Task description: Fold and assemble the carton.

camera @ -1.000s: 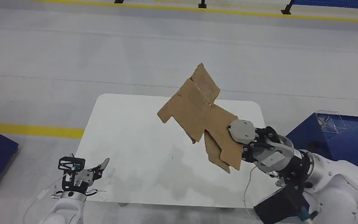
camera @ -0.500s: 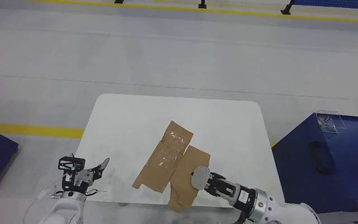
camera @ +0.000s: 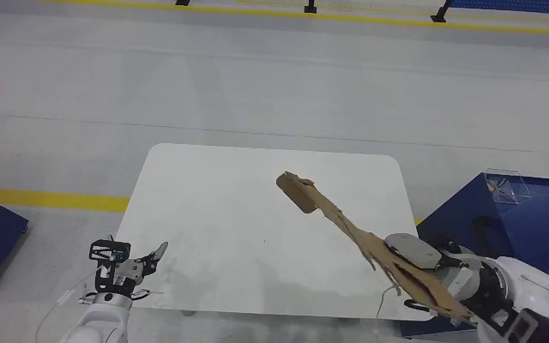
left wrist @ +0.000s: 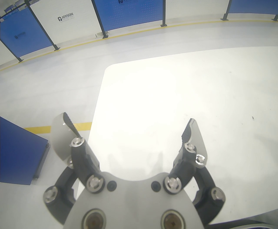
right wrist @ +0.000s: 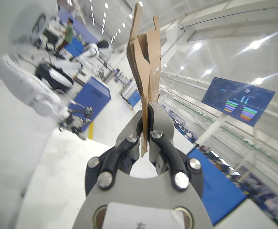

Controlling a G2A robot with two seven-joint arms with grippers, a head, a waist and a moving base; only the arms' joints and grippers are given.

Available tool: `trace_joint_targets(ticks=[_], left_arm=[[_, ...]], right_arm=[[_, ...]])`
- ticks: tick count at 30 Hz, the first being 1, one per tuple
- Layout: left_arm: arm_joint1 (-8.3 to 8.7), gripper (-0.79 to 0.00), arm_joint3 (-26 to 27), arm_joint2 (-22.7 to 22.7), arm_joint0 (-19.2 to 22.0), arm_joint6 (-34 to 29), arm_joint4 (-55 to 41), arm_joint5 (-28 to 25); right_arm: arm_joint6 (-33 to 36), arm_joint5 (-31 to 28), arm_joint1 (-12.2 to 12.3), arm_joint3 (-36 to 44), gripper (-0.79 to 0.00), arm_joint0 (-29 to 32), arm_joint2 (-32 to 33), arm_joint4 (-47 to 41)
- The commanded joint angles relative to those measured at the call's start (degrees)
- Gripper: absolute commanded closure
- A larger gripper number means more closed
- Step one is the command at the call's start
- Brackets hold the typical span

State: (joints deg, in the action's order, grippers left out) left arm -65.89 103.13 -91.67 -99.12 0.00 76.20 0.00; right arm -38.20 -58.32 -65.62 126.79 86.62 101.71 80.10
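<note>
Over the table's (camera: 197, 214) near right corner your right claw (right wrist: 146, 122) is clamped on the flattened carton (camera: 339, 221); its long axis runs edge-up from that claw toward the table's middle; your left claw (left wrist: 128, 121), spread wide and empty, hangs at the table's near left corner, well apart from the carton's free end

A white, round-cornered table (camera: 214, 223) stands on a pale grey factory floor (camera: 257, 77). A yellow floor stripe (camera: 60, 201) runs off at the table's 9 o'clock. A blue box (camera: 506, 219) sits at 4 o'clock, with a clear plastic container (camera: 504, 184) on it. Blue and white partition panels (left wrist: 130, 10) line the floor at 12 o'clock. A hanging screen (right wrist: 239, 100) shows coloured bars.
</note>
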Motion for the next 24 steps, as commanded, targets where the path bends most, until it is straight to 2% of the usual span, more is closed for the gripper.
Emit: trace_joint_targets(ticks=[1,4,5,6,7,9,12,15,19,24], left_arm=[[0.0,-0.785,0.0,0.0,0.0,0.0,0.0,0.0],[0.0,-0.785,0.0,0.0,0.0,0.0,0.0,0.0],[0.0,-0.785,0.0,0.0,0.0,0.0,0.0,0.0],[0.0,-0.785,0.0,0.0,0.0,0.0,0.0,0.0],[0.0,-0.785,0.0,0.0,0.0,0.0,0.0,0.0],[0.0,-0.785,0.0,0.0,0.0,0.0,0.0,0.0],[0.0,-0.785,0.0,0.0,0.0,0.0,0.0,0.0],[0.0,-0.785,0.0,0.0,0.0,0.0,0.0,0.0],[0.0,-0.785,0.0,0.0,0.0,0.0,0.0,0.0],[0.0,-0.785,0.0,0.0,0.0,0.0,0.0,0.0]], right_arm=[[5.7,0.3,1.6,-1.7,0.0,-0.3,-4.5,-12.3],[13.6,0.3,4.1,-4.8,0.0,-1.0,-10.6,-25.4],[18.0,0.3,5.3,-6.8,0.0,-1.8,-13.6,-32.6],[21.4,0.3,6.0,-7.5,0.0,-2.1,-15.9,-35.8],[27.6,0.3,7.4,-9.1,0.0,-2.9,-21.2,-44.5],[37.7,0.3,9.2,-12.5,0.0,-5.3,-27.3,-56.0],[48.6,0.3,10.9,-17.7,0.0,-7.9,-33.9,-70.9],[55.9,0.3,11.6,-21.9,0.0,-9.1,-37.6,-79.0],[61.4,0.3,11.8,-27.1,0.0,-9.8,-40.5,-88.0],[61.4,0.3,11.8,-27.1,0.0,-9.8,-40.5,-88.0]])
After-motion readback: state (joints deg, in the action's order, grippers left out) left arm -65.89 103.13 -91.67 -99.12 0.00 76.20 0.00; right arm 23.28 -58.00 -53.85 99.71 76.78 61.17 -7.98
